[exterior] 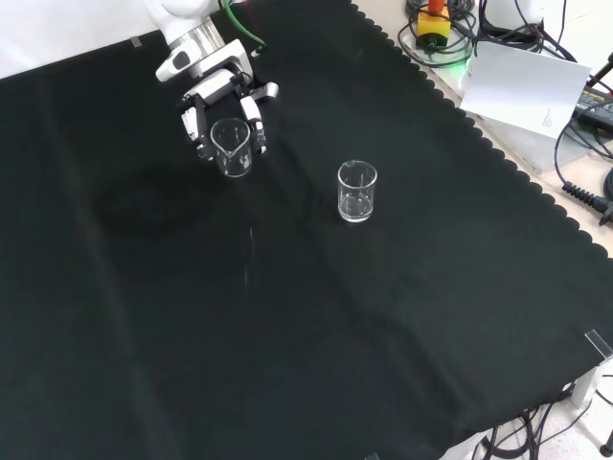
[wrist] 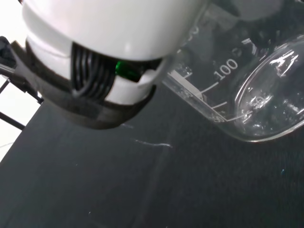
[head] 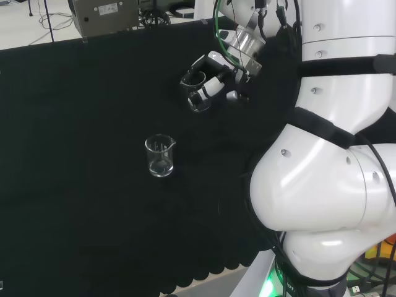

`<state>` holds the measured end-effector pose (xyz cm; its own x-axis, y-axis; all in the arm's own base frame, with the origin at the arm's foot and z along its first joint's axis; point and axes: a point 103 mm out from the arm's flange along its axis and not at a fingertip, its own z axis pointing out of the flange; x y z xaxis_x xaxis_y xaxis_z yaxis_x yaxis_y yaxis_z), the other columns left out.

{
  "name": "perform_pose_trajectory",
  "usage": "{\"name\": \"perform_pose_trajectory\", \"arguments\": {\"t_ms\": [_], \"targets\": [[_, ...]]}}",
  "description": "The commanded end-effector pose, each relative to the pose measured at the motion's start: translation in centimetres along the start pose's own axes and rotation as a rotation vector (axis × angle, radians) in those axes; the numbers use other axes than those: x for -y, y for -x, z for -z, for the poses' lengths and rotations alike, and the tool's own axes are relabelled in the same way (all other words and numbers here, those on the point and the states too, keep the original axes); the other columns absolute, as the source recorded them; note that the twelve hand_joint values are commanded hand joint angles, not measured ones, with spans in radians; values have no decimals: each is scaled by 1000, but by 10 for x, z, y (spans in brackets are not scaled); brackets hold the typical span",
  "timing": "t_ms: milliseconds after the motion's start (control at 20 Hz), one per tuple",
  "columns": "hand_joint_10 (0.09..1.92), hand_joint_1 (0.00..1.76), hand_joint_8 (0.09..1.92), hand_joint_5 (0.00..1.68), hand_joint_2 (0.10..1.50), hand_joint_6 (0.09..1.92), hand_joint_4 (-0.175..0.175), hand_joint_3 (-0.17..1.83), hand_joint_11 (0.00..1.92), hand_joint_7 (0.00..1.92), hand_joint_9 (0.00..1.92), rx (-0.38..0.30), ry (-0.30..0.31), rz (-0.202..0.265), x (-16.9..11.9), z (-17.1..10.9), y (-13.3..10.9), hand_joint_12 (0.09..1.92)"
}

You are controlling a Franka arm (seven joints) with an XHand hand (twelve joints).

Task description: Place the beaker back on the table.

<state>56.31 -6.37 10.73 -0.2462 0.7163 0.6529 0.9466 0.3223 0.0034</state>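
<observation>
A clear glass beaker (head: 197, 93) sits upright in my black and white hand (head: 213, 79), whose fingers are curled round it. In the front view the hand (exterior: 222, 101) reaches in from the top left and the held beaker (exterior: 231, 148) is well above the black cloth; its base does not touch. The wrist view shows this beaker (wrist: 247, 90) close up with white scale marks, beside a white part of the hand (wrist: 99, 57). A second clear beaker (head: 160, 156) stands alone on the cloth, also in the front view as a beaker (exterior: 356, 192) right of the hand.
Black cloth (exterior: 287, 335) covers the bench, with a scalloped edge (exterior: 498, 163) at the front view's right. Cables and a white sheet (exterior: 522, 86) lie beyond it. The arm's big white links (head: 328, 154) stand at the head view's right.
</observation>
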Motion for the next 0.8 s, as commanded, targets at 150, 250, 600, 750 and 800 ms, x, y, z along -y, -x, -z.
{"name": "perform_pose_trajectory", "arguments": {"t_ms": [150,250,600,750,800], "targets": [[87,1432,652,1227,640,689,-175,604,1285,1350,1572,-39,40,1,-6,-9,11,656],[87,1433,647,1219,611,726,-175,660,1277,1367,1573,-37,41,-2,-6,-12,14,660],[87,1431,652,1214,619,753,-175,653,1256,1365,1555,-56,42,-36,-2,-27,28,670],[87,1431,650,1214,620,756,-175,651,1254,1365,1553,-66,34,-42,-3,-34,34,671],[87,1431,647,1214,622,755,-175,647,1252,1367,1551,-71,29,-44,-4,-35,35,674]]}}
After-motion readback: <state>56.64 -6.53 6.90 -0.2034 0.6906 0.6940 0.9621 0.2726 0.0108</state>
